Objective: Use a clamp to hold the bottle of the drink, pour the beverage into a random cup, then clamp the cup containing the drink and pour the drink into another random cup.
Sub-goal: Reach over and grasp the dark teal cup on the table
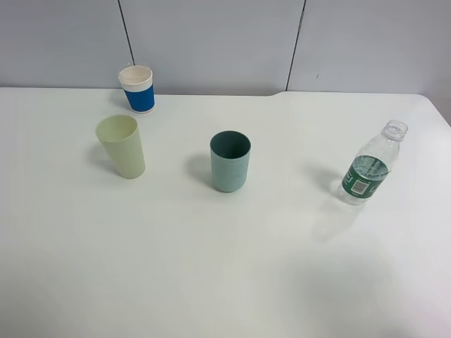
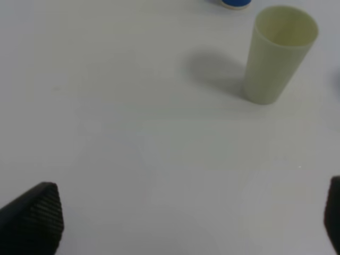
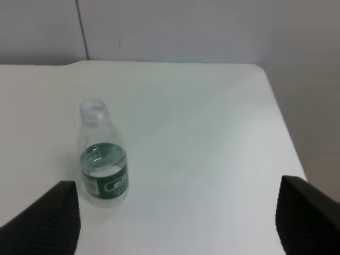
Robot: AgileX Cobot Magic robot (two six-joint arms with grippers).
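- Small clear plastic bottle (image 1: 368, 172) with a dark green label stands upright and uncapped at the right of the high view, well apart from the cups.
- Straight-sided teal plastic cup (image 1: 230, 162) at centre; tapered pale yellow-green tumbler (image 1: 122, 146) left; blue-and-white paper cup (image 1: 137, 89) upper left.
- Smooth white table (image 1: 211, 267); grey panelled wall (image 1: 211, 42).
- Left pincer (image 2: 183, 218) and right pincer (image 3: 178, 218) are both spread and hold nothing.

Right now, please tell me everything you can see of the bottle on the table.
The bottle is small and made of clear plastic, with a dark green label with white print around its middle. No cap shows on its open neck. It stands upright on the right part of the white table. How full it is I cannot tell. Only the table touches it.
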